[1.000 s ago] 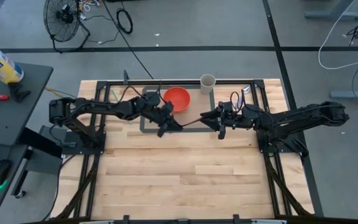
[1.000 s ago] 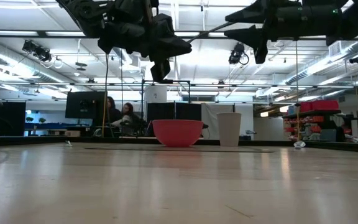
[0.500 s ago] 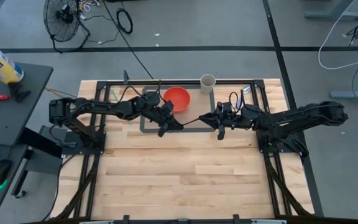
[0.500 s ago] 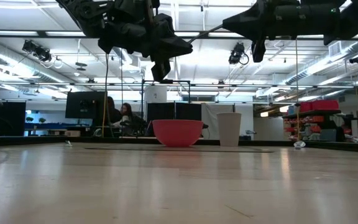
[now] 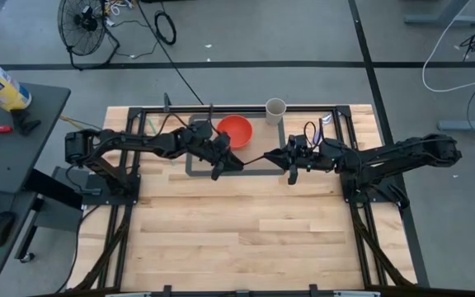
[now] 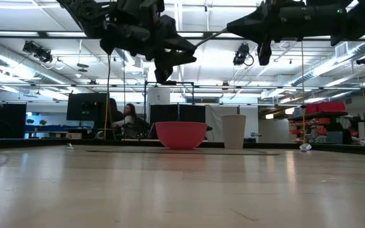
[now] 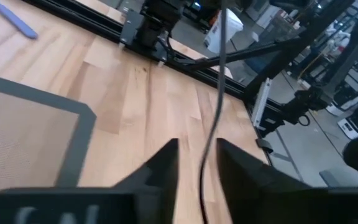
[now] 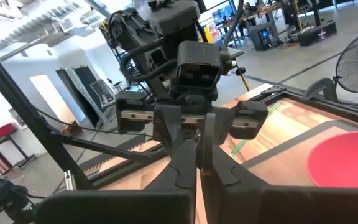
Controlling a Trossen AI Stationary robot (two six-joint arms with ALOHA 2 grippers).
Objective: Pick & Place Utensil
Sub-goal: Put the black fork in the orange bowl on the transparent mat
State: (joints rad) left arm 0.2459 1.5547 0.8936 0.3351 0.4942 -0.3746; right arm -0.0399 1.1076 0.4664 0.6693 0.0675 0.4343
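The tabletop [image 5: 237, 223] is bare wood over its near half, so there is wide open room toward the near edge. The far edge is more crowded: a grey mat [image 5: 221, 169] lies at mid-far, a red bowl [image 5: 235, 129] rests on it, and a cup [image 5: 275, 110] stands just beside the bowl, close to the far edge.

Both arms meet above the mat, raised well off the tabletop. A thin dark utensil [image 5: 258, 158] spans the gap between them. The left hand [image 5: 231, 165] is opening at one end of it, its fingers apart round the handle in the left wrist view. The right hand [image 5: 291, 162] is closed on the other end.

As I judge it, the pick is done and a hand-over is under way. The left hand is letting go; then the utensil must be carried to the bowl or cup. Neither is far off.
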